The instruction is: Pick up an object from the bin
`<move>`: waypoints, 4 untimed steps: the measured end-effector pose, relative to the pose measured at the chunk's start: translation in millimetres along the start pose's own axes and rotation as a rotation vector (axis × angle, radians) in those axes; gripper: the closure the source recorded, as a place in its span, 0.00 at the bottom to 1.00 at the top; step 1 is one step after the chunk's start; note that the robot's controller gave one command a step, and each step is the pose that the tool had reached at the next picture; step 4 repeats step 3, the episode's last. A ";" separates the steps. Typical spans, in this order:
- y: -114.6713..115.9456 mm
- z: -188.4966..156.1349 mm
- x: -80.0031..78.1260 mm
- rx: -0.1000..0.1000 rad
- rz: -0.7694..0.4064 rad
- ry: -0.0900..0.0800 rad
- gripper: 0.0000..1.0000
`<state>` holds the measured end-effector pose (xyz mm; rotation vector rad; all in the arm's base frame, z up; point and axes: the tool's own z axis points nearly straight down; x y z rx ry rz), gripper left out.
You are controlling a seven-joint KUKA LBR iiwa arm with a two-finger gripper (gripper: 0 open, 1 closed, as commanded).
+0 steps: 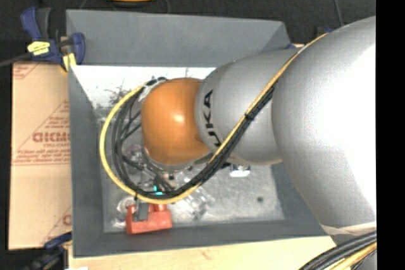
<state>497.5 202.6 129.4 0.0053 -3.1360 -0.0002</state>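
So the arm comes in from the right and its orange cover sits pretty much over the middle of the bin, with a loop of yellow and black cables bulging out on the left side of it. The hand is tucked under that cover, low over the bin floor, and honestly I can't tell how far open it is or whether it has hold of anything, since the cover and cables hide most of it. The closest thing to it is a red block, lying in the bottom-left corner of the bin floor, just below the hand in the view and close to the bin's lower wall. A dark bit sits on the block's upper left part; it could be part of the hand, but I can't say for sure. The block lies flat with its long axis running roughly left to right, along that lower wall. Just right of it there's a small scatter of clear plastic bits, and further right a little white thing peeks out from under the arm.
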 end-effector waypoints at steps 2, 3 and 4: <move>-37.1 56.3 19.7 -0.002 -0.186 -0.013 1.00; -36.3 -162.8 12.8 -0.001 -0.236 -0.018 1.00; -36.3 -162.8 12.8 -0.001 -0.236 -0.018 1.00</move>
